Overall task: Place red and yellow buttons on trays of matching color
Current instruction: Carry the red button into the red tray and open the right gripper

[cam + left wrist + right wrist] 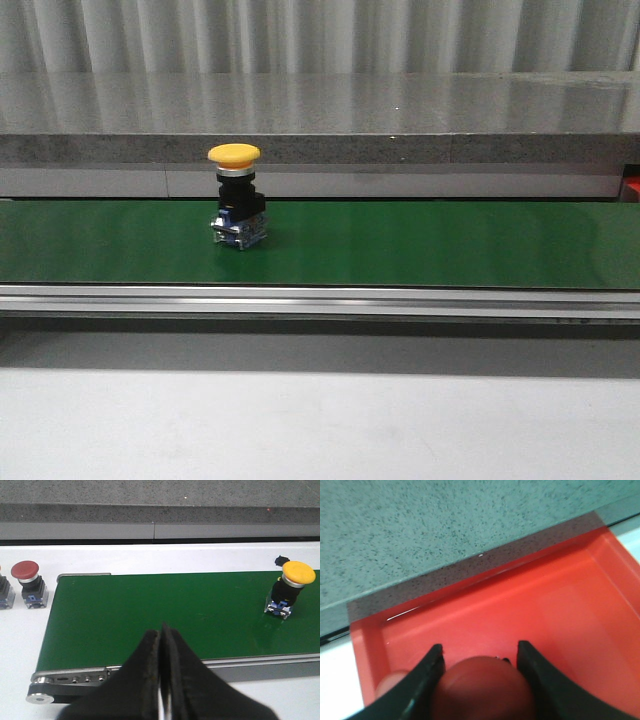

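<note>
A yellow button (pixel 235 195) with a black and blue base stands upright on the green conveyor belt (pixel 420 245); the left wrist view shows the same yellow button (pixel 292 587) far off to one side of my left gripper (pixel 162 630), which is shut and empty over the belt's near edge. My right gripper (pixel 480 652) is shut on a red button (pixel 487 690), held just above the floor of the red tray (pixel 560 600). A second red button (pixel 29 582) stands on the white table beside the belt's end. The yellow tray is out of view.
Another button's base (pixel 4 590) is cut off at the picture's edge next to the second red button. A small black part (pixel 281 560) lies behind the belt. A grey stone ledge (pixel 320 150) runs along the back. A sliver of the red tray (pixel 632 188) shows at far right.
</note>
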Controlling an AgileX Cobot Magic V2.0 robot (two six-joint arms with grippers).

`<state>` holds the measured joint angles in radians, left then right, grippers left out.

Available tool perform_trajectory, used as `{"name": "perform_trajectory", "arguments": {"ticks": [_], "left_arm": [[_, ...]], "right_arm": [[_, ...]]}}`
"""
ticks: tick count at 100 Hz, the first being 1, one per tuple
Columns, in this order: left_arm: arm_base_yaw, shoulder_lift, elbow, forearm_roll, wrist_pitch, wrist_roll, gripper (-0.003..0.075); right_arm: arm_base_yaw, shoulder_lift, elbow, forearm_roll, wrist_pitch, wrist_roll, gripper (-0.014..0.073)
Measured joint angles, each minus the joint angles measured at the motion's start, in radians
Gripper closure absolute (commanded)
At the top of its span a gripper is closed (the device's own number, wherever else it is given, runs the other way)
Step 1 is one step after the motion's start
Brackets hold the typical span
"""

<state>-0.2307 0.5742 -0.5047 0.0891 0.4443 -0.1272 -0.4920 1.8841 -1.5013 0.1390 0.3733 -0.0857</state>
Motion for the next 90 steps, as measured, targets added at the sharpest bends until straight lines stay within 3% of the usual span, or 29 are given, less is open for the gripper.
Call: {"name": "perform_trajectory", "arguments": {"ticks": [48,81,90], "left_arm": [[0.0,0.0,0.0,0.0,0.0,0.0,0.0741],[0.0,0.0,0.0,0.0,0.0,0.0,0.0741],[0.0,0.0,0.0,0.0,0.0,0.0,0.0741]], "right_arm": [[0.0,0.315,-0.34,0.0,0.142,0.0,0.0449],[0.0,0.393,-0.381,0.016,0.166,0.0,0.0449],[0.0,0.404,-0.383,0.019,0.166,0.0,0.0403]]}}
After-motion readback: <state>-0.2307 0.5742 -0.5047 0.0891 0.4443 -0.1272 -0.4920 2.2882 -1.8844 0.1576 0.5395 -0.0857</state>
